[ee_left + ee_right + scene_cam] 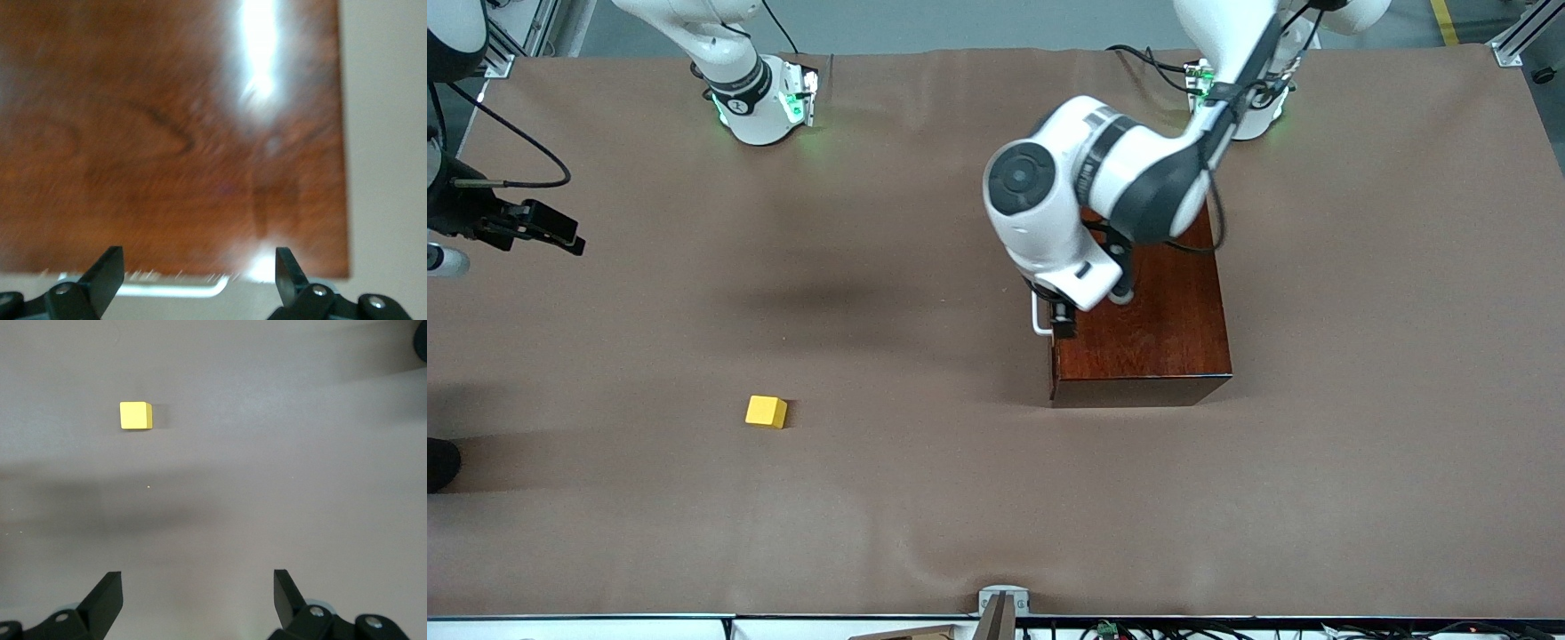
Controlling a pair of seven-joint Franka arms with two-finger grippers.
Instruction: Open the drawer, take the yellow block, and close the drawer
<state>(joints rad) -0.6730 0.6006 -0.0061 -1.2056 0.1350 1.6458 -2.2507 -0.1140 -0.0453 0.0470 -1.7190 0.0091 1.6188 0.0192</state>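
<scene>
The glossy mahogany box (pixel 1156 329) stands toward the left arm's end of the table. Its drawer looks shut, and only the white handle (pixel 1040 318) shows, on the side facing the right arm's end. My left gripper (pixel 1064 322) hangs open just above that edge of the box. In the left wrist view the gripper (pixel 199 270) has the handle (pixel 167 289) below, between its fingers and untouched. The yellow block (pixel 767 412) lies on the bare cloth, well away from the box. My right gripper (pixel 560 236) waits open, high over the right arm's end, and in its wrist view this gripper (pixel 198 590) has the block (pixel 135 415) far below.
Brown cloth (pixel 960 498) covers the whole table. Both arm bases (pixel 760 98) stand along the edge farthest from the front camera. A dark object (pixel 440 462) pokes in at the cloth's edge at the right arm's end. A metal bracket (pixel 1003 604) sits at the nearest edge.
</scene>
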